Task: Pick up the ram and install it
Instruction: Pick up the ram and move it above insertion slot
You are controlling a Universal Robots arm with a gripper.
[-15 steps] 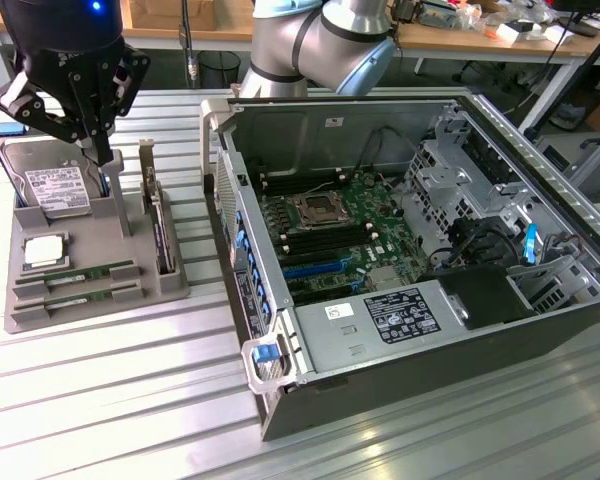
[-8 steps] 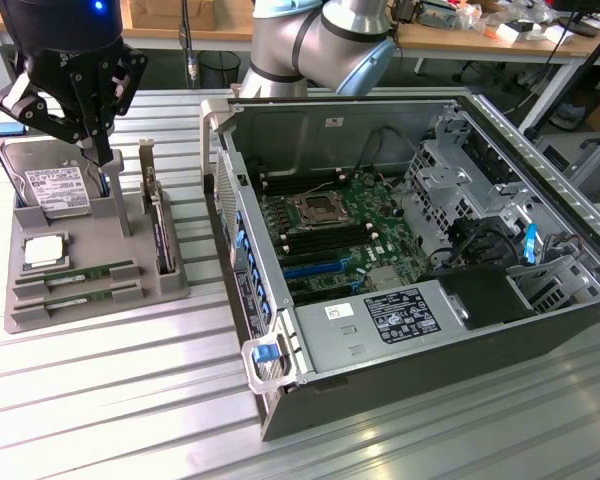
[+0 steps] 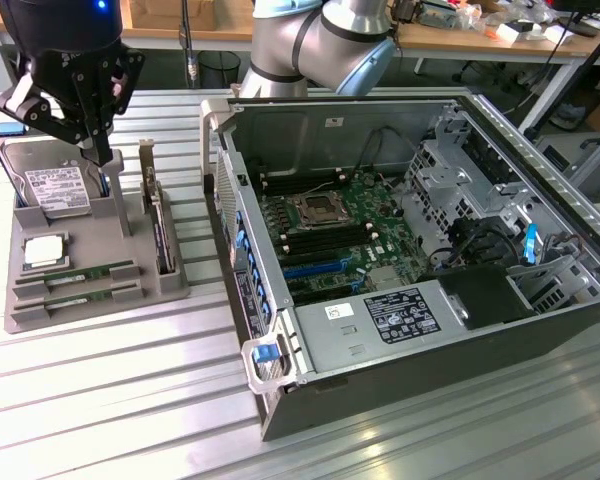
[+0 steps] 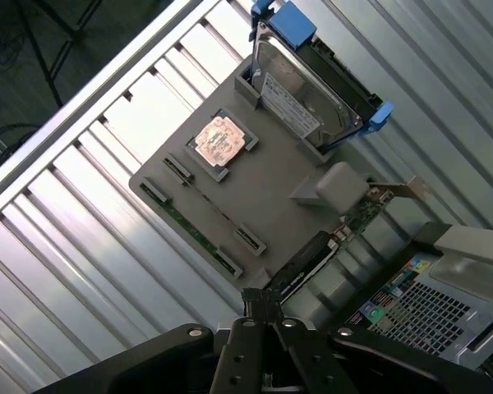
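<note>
Over on the exterior view's left, the ram (image 3: 75,272) stands on edge in its groove on the grey tray (image 3: 40,318), with its twin (image 3: 80,293) just beside it in the next groove. So as far as I can see, nothing of the job is done yet: no pick, no install, the whole thing is left to do.

The gripper (image 3: 100,150) hangs above the tray near the hard drive (image 3: 55,185) end and touches nothing. From the wrist view the gripper (image 4: 263,302) looks pinched together, with nothing held between the jaws.

Materials, for anyone curious:
- Both sticks are long, thin green board strips with dark chips along them.
- The tray looks like matte grey plastic, blocky, with raised ridges and pockets shaped for each part.
- The processor chip (image 3: 42,250) is a square with a shiny metal lid, sitting in its own pocket.
- The expansion card (image 3: 158,225) stands on edge in a slot.
- The table (image 3: 130,400) is bright ribbed metal slats, pretty reflective.

The case (image 3: 460,345) lies open on its side, all sheet metal. The green motherboard (image 3: 350,225) faces up inside, well apart from the tray. The long dark slots either side of the socket look empty to me, though that's a guess.
</note>
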